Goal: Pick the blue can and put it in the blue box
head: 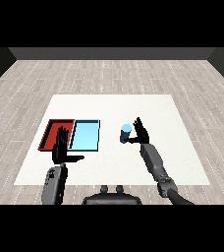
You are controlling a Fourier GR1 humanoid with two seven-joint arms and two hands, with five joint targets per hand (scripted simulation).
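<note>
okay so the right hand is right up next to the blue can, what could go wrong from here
1. The right hand sits beside the blue can with fingers straight, not yet curled round it. Closing off-centre could tip the upright can.
2. The red tray touches the light blue tray, so a release carried too far left might land in the wrong one.
3. The left hand hangs over the trays' near edge and could obstruct the drop.

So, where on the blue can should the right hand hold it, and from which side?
Around the middle of its round side wall, from its right. The blue can stands upright on the table, and the right hand is already beside it there, fingers straight.
</note>
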